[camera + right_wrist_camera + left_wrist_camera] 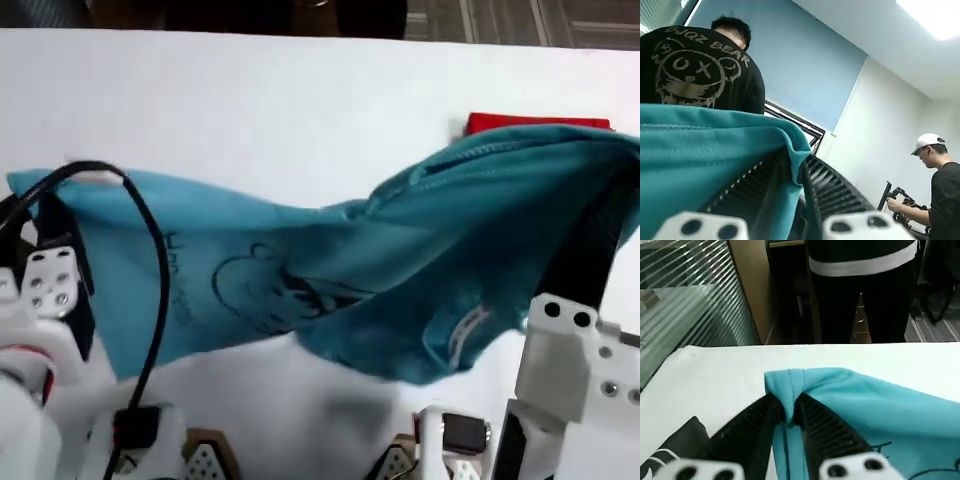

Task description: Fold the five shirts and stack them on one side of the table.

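Overhead, we see the teal shirt (330, 280) hanging stretched above the white table (250, 100), with a red item (535, 122) just behind its right end. From the left wrist, our left gripper (789, 416) pinches the shirt's hemmed corner over the table. From the right wrist, our right gripper (799, 175) clamps the shirt's stitched edge.

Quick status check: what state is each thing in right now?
teal shirt: unfolded, held up between both grippers
left gripper: shut on teal shirt's edge
right gripper: shut on teal shirt's edge
black garment: lying on table
red item: on table, partly hidden behind teal shirt
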